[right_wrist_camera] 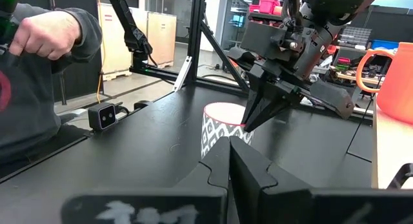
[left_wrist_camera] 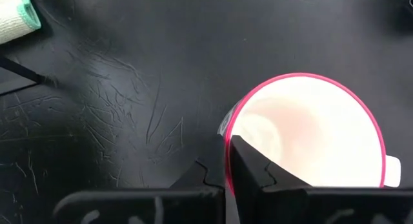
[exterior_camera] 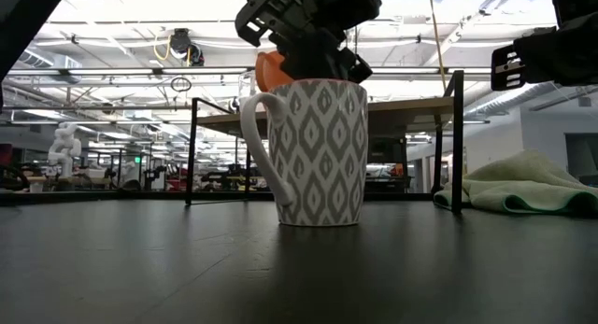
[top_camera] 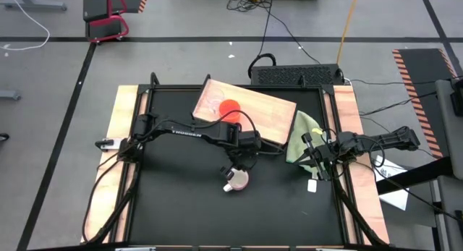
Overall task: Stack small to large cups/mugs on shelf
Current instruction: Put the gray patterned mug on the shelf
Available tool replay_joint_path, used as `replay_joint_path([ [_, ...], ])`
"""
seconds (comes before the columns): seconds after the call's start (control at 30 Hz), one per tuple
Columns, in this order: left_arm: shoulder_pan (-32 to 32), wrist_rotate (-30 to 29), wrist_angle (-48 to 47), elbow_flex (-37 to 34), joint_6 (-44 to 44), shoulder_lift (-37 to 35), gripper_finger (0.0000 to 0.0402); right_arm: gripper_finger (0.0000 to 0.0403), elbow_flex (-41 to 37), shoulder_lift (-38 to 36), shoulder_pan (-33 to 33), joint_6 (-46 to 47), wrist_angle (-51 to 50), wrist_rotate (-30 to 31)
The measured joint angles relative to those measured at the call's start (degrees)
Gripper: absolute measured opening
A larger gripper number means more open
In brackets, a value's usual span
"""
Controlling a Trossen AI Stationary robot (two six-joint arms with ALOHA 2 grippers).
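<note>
My left gripper [top_camera: 233, 173] pinches the white mug's [exterior_camera: 316, 151] rim on the bench; orange-red mug [top_camera: 229, 109] beyond it already shelved, stacking undone.

patterned mug [exterior_camera: 318, 151] upright on table, orange mug [top_camera: 230, 108] on shelf [top_camera: 275, 117]

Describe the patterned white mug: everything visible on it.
The patterned white mug is a tall, slightly tapered cup, ceramic by its look, with a grey diamond print outside, a plain white inside and a pink-looking rim. It has one white loop handle. It stands upright on the black table, in front of the shelf, not on it. The left gripper is shut on its rim, one finger inside, one outside. Nothing shows inside it.
</note>
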Motion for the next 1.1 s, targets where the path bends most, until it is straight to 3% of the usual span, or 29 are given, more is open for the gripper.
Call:
replay_joint_path([
  [0.47,0.0,0.0,-0.3,-0.2,0.0,0.3,0.0080,0.0000,0.0,0.0,0.0,1.3,0.0,0.0],
  [1.1,0.0,0.0,-1.2,0.0,-1.8,-0.4,0.0084,0.0000,0.0,0.0,0.0,1.4,-0.1,0.0],
])
